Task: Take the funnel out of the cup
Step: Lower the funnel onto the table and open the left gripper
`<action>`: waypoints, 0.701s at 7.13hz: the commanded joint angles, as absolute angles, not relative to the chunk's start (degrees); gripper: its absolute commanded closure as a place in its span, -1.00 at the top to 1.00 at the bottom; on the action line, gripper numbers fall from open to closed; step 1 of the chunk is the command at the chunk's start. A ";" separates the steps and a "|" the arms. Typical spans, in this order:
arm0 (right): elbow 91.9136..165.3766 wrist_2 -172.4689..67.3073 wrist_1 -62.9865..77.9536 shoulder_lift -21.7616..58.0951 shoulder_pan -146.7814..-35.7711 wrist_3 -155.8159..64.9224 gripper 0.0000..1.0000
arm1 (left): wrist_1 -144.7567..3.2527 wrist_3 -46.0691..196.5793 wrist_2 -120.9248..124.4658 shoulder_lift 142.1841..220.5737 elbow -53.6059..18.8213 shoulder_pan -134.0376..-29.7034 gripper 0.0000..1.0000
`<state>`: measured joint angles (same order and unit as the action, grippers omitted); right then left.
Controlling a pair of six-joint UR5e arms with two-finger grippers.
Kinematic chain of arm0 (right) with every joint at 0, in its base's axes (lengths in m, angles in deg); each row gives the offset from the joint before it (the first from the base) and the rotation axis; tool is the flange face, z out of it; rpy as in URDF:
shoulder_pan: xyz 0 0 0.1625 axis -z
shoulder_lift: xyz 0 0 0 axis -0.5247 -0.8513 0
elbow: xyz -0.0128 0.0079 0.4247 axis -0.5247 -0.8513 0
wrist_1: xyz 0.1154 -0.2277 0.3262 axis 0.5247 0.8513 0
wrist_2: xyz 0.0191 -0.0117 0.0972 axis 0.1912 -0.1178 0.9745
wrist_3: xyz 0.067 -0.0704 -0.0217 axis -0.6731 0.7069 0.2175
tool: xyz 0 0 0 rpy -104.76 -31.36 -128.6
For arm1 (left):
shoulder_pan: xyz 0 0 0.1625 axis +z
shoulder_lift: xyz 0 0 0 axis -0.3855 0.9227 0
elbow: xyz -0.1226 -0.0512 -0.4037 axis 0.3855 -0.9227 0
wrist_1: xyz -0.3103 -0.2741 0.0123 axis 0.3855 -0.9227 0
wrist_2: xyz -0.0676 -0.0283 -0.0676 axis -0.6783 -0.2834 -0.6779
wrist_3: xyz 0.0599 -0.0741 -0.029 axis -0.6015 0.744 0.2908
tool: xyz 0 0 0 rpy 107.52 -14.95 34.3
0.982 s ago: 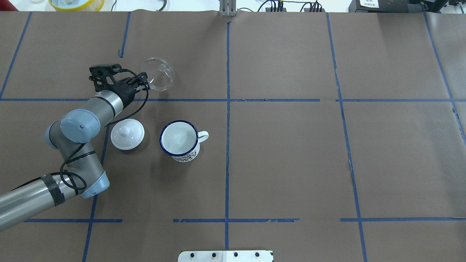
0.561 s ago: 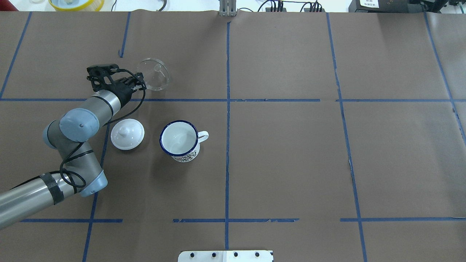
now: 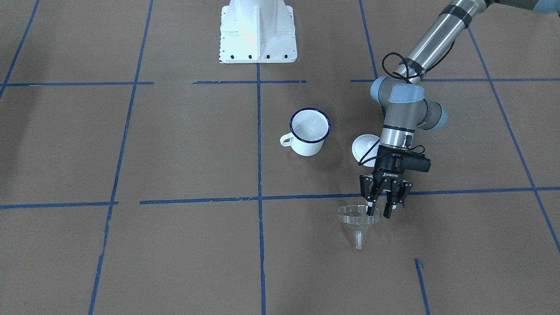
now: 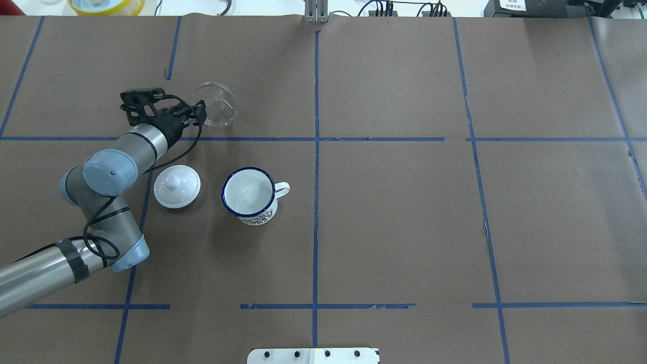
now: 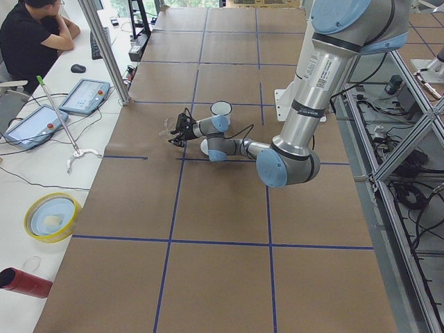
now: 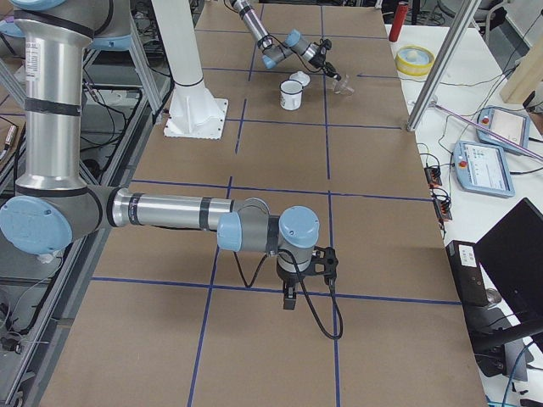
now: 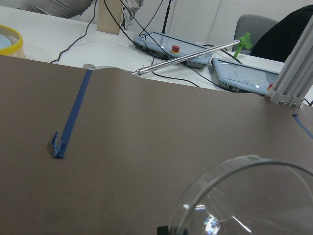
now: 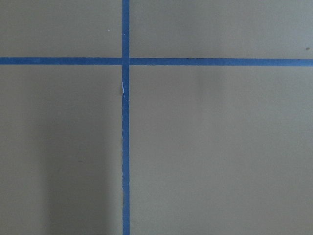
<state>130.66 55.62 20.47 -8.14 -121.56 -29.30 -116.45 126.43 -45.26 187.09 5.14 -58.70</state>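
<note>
**Funnel out of the cup, left gripper at its rim**

Front-facing view: the funnel [image 3: 357, 222] is clear of the cup [image 3: 308, 139] and well apart from it, on the operators' side. It lies on its side, spout pointing toward the camera. The left gripper [image 3: 379, 213] reaches down to the funnel's rim. One of its fingers [image 3: 371, 205] is inside the mouth and the other is outside. A gap shows between them, and whether they clamp the clear rim cannot be told. A white knobbed lid [image 3: 362, 146] lies near the cup, on the side away from its handle, and the arm partly hides it.

Overhead view: the cup stands upright and empty. The funnel is beyond it, away from the robot and off toward the lid's side. The gripper is at the funnel's edge nearest the lid.

Exterior left view: the funnel is a faint glint at the gripper's tip, on the near side of the cup. An operator [image 5: 31, 35] sits at the far bench.

Exterior right view: the right gripper [image 6: 289, 298] points down at the table, far from the cup. The state of its jaws cannot be told.

Left wrist view: the funnel's rim arcs across the lower right corner, with a dark fingertip beside it.

Right wrist view: it shows only brown table crossed by blue tape [image 8: 125, 147].
</note>
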 commanded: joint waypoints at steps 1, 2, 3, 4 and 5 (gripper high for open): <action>130.66 55.62 20.47 -8.18 -121.56 -29.30 1.00 | -116.63 125.92 -45.95 187.10 3.63 -59.58 1.00; 130.66 55.62 20.47 -8.18 -121.56 -29.30 1.00 | -116.54 125.57 -48.83 186.49 0.05 -60.11 1.00; 130.66 55.62 20.47 -8.18 -121.56 -29.30 1.00 | -116.63 125.56 -51.46 182.74 -4.69 -60.20 1.00; 130.66 55.62 20.47 -8.18 -121.56 -29.30 1.00 | -116.02 125.56 -51.58 179.05 -9.08 -60.20 1.00; 130.66 55.62 20.47 -8.18 -121.56 -29.30 1.00 | -115.41 125.48 -53.32 173.79 -15.04 -60.29 1.00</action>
<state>130.66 55.62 20.48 -8.18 -121.56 -29.29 -116.05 125.56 -51.61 179.26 -8.62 -60.20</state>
